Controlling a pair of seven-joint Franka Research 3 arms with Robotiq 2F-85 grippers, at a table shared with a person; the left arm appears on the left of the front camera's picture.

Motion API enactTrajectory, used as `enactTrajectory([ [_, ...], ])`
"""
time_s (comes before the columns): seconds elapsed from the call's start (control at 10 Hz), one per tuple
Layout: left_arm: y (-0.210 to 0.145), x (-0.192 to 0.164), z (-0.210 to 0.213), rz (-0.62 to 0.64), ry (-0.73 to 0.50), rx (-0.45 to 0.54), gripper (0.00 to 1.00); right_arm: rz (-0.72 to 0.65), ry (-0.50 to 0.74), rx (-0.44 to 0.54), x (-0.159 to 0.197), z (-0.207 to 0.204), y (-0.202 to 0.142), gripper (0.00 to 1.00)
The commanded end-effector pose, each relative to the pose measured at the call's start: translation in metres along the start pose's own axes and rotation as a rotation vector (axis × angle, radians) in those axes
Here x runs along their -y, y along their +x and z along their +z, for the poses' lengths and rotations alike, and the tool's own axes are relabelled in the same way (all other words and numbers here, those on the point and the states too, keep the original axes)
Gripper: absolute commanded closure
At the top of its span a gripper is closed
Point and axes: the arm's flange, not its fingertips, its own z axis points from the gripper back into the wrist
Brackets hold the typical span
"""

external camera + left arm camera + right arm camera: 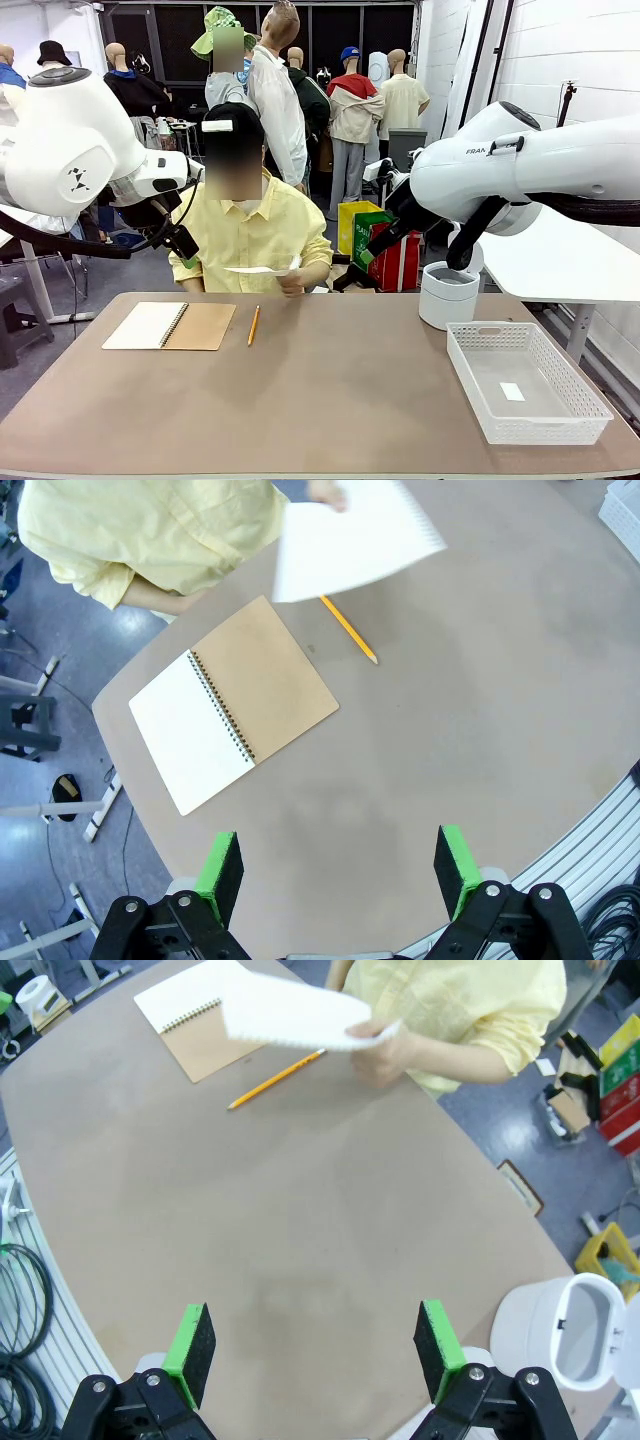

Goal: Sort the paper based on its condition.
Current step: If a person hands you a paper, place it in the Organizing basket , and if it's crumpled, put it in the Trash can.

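Right gripper (315, 1345) and left gripper (340, 865) hang wide and empty; the paper (290, 1015) is far ahead in the person's hand (388, 1045), likely for handover.

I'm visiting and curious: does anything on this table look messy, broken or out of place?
Nothing stands out. The notebook lies open and flat, the pencil beside it; the paper in the person's hand looks smooth. The basket holds one small tag.

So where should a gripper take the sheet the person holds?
Probably the free edge of the paper, away from the person's hand, coming from the robot's left: it lies nearly flat above the table, so jaws close above and below.
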Motion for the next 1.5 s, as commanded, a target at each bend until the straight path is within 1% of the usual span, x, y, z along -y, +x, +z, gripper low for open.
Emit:
enactTrajectory([
  [0.0, 0.0, -0.001, 0.001, 0.003, 0.0, 0.005, 0.0, -0.001, 0.007, -0.006, 0.001, 0.0, 0.002, 0.0],
  [0.7, 0.0, -0.001, 0.001, 0.003, 0.0, 0.005, 0.0, 0.0, 0.0, 0.0, 0.0, 0.0, 0.0, 0.0],
  [0.8, 0.0, -0.001, 0.001, 0.003, 0.0, 0.005, 0.0, -0.116, 0.016, -0.05, 0.005, -0.005, 0.002, 0.0],
  [0.9, 0.0, -0.001, 0.001, 0.003, 0.0, 0.005, 0.0, -0.276, 0.063, -0.087, 0.015, -0.011, -0.003, 0.0],
  [1.0, 0.0, -0.001, 0.001, 0.003, 0.0, 0.005, 0.0, -0.391, 0.085, -0.122, 0.021, -0.016, -0.01, 0.0],
  [1.2, 0.0, -0.001, 0.001, 0.003, 0.0, 0.005, 0.0, -0.578, 0.127, -0.164, 0.03, -0.028, -0.031, 0.0],
  [1.4, 0.0, -0.001, 0.001, 0.003, 0.0, 0.005, 0.0, -0.703, 0.209, -0.168, 0.035, -0.042, -0.049, 0.0],
])
